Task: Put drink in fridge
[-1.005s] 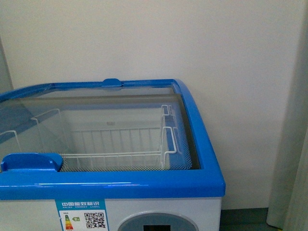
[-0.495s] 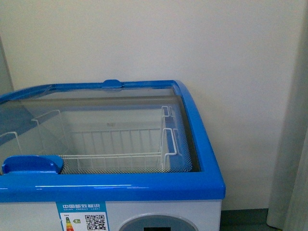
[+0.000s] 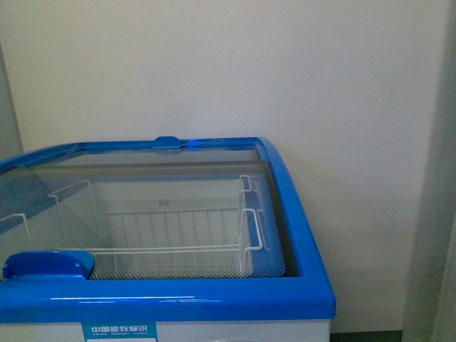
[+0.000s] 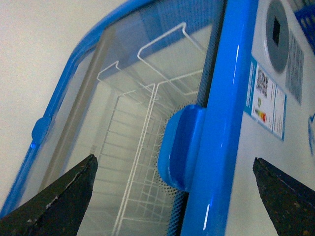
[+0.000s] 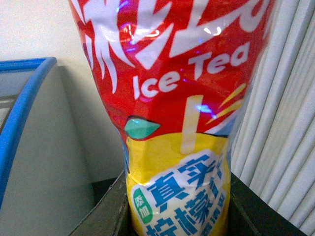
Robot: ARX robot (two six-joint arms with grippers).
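Observation:
The fridge (image 3: 306,292) is a white chest freezer with a blue rim and curved glass lids; a white wire basket (image 3: 178,228) shows inside. Neither arm shows in the front view. In the left wrist view my left gripper (image 4: 179,201) is open and empty, its dark fingertips (image 4: 69,196) spread either side of the fridge's blue front rim (image 4: 221,123) and a blue lid handle (image 4: 182,147). In the right wrist view my right gripper (image 5: 177,216) is shut on the drink (image 5: 172,98), a bottle with a red and yellow "Ice Tea" label. Its cap is out of view.
A plain wall stands behind the fridge. A pale curtain (image 3: 434,214) hangs to its right and also shows in the right wrist view (image 5: 280,123). The fridge's grey oval display (image 4: 278,34) and energy label (image 4: 266,98) face the front. Its side wall (image 5: 44,162) is beside the drink.
The front view has tilted upward: the fridge sits lower in frame, and the grey display and the label's QR code have dropped out of sight.

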